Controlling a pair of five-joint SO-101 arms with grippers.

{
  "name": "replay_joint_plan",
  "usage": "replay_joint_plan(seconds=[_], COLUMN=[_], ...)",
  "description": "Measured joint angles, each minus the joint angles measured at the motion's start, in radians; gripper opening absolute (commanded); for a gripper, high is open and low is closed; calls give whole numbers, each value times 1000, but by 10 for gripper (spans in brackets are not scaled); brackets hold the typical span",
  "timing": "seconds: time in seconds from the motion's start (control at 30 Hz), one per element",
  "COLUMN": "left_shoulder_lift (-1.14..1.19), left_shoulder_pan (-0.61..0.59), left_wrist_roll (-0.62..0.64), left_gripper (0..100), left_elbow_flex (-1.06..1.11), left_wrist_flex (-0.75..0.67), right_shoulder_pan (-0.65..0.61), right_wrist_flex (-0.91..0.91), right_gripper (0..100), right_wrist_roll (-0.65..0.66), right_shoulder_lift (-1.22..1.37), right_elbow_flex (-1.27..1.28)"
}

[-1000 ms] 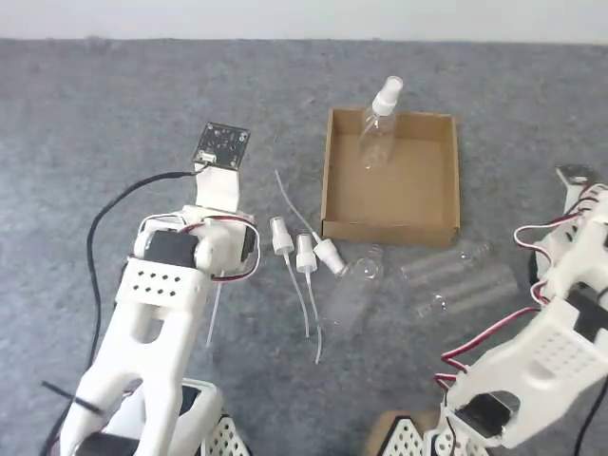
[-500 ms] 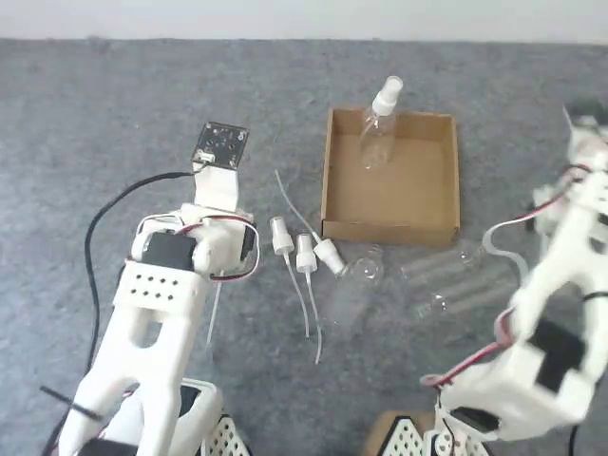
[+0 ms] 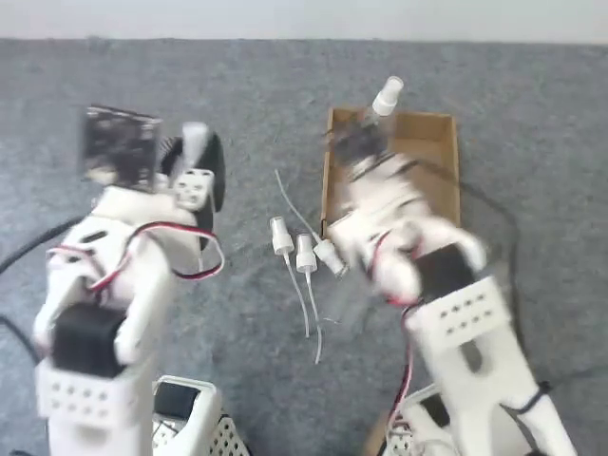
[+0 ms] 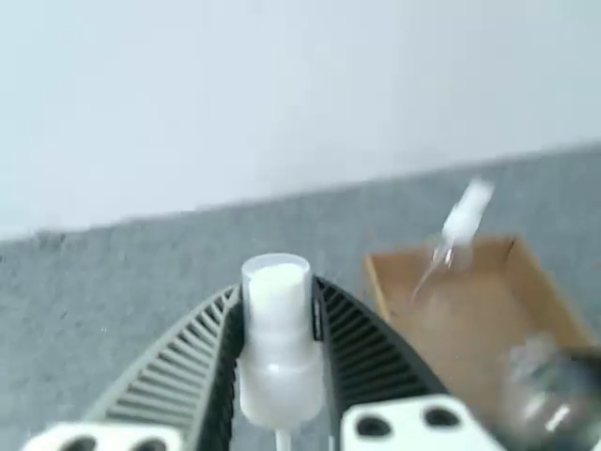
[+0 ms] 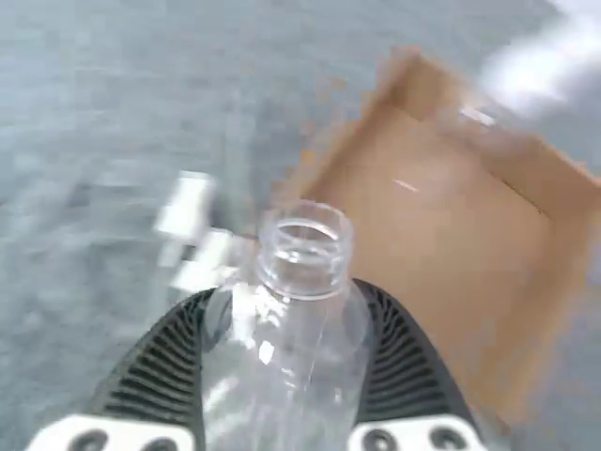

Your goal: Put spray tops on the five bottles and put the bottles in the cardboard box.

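Grey carpet (image 3: pixel 285 114) beneath, right gripper (image 5: pixel 293 299) clamps a bottle (image 5: pixel 282 357) lengthwise (neck outward).

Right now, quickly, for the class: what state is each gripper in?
Left gripper: closed, holding a spray top.
Right gripper: closed, holding a clear bottle with no top.

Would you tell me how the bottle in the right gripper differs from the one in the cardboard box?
The held bottle has an open neck; the boxed bottle wears a spray top. The held bottle is clamped in the right gripper; the boxed bottle leans in the cardboard box. Both are clear.
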Motion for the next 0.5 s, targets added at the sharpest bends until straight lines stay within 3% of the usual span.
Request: replay_joint_plan(seconds=[0.23,0.5], left_shoulder_lift=[-26,-15], left_shoulder_pan=[0,-12], left_wrist_roll=[172,235], left_gripper=[10,10], left_elbow_flex=[-130,-41], left_wrist_flex=[0,-66], right_shoulder_pan=[-264,-322], right_wrist_flex=[-299,-459], right_gripper=[6,7], right_wrist_roll=[-6,-6], right_shoulder_lift=[-12,-12], right_elbow_flex=[245,359])
